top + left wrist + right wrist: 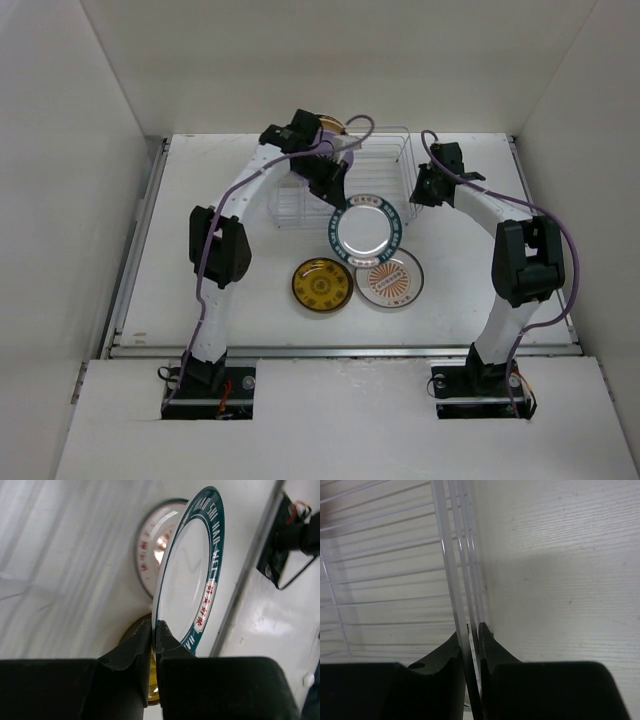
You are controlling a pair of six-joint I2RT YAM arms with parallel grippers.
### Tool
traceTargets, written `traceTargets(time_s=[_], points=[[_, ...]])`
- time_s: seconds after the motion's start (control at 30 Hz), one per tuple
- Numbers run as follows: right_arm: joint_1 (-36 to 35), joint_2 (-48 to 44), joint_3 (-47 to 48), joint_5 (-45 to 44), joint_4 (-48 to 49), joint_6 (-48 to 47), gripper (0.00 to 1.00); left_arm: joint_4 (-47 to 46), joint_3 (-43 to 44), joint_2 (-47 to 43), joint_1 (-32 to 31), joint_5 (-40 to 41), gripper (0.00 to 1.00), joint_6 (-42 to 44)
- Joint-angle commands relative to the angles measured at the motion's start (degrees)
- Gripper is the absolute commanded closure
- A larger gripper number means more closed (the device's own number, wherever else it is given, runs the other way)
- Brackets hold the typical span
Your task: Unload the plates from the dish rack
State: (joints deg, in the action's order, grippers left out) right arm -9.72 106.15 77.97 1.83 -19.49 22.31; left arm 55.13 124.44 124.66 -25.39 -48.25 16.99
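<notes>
My left gripper (336, 200) (154, 627) is shut on the rim of the white plate with the teal patterned rim (366, 231) (187, 580), held tilted on edge above the table in front of the dish rack (385, 170). Below it lie the small dark-gold plate (321, 285) (131, 631) and the orange sunburst plate (390, 281) (149, 545), flat on the table. My right gripper (417, 192) (473, 630) is shut on the rack's right-end wires (462, 580). A pale yellow plate (333, 124) and a lavender one (346, 157) show partly in the rack behind my left arm.
The rack stands at the back middle of the white table (200, 200), close to the back wall. The table's front metal rail (340, 350) runs near the two flat plates. The right arm's base (295, 527) shows in the left wrist view.
</notes>
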Motion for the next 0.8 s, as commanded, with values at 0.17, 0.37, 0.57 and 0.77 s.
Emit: traceTargets(time_s=[0.17,0.37,0.57,0.77], points=[[-0.3,-2.26,-0.63,2.22,5.16,5.38,0.82,3.14,-4.73,-1.18,-8.53,-2.47,1.0,2.0],[-0.3,-3.49,-2.48,1.69,7.0,5.38,0.82,-0.19,-6.13,1.54,-13.54,3.67,1.0,0.85],[-0.3,-4.02,-2.48,1.69,7.0,5.91,0.82,-4.85,-6.76,4.53,-16.54,9.48,1.0,-1.52],[-0.3,-5.16,-2.47,2.22,7.53,5.91,0.82,-5.92,-6.14,7.52,-16.54,9.57,1.0,-3.02]])
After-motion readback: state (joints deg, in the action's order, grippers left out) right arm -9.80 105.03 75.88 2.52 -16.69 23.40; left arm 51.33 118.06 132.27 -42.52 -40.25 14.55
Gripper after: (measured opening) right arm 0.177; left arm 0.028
